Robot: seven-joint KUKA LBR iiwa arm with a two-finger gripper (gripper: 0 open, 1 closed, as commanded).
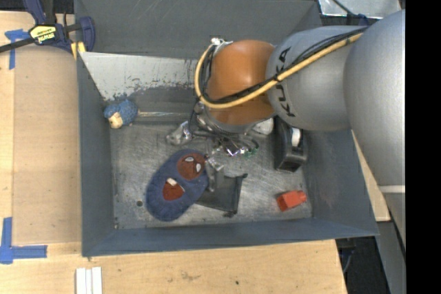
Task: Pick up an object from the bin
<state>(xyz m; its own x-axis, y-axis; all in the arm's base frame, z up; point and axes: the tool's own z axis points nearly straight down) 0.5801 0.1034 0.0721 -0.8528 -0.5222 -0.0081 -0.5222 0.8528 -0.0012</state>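
Looks like the reach-in step: gripper (222,148) is low in the middle of the bin (96,182), just above the blue oval plush (172,191), can't tell if it's spread or pinched, so next it needs a clean clamp and lift.

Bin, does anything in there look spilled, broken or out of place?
Nothing stands out. Loose things lie scattered: a blue oval soft toy against a dark flat piece near the gripper, and a small red block further right.
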